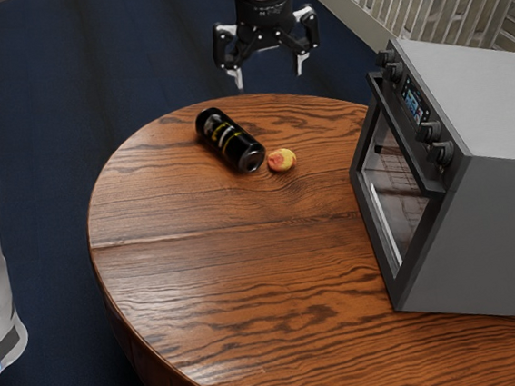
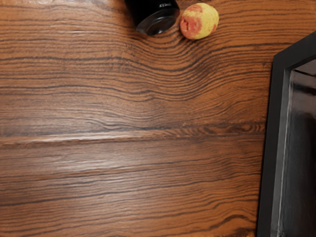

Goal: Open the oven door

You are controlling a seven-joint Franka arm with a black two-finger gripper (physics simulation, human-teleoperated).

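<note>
spread gripper (image 1: 270, 75), wide gap, dark-edged oven door (image 1: 394, 184) closed

Can't read any word, number or brand, neither on the oven (image 1: 493, 225) nor on the black can (image 1: 228, 141) well apart from it.

Black-framed glass oven door (image 1: 399, 205), closed across the grey oven (image 1: 486, 239)

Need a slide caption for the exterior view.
Open gripper hovers near a wooden table with a black can, a red-yellow fruit and a gray oven.
</note>
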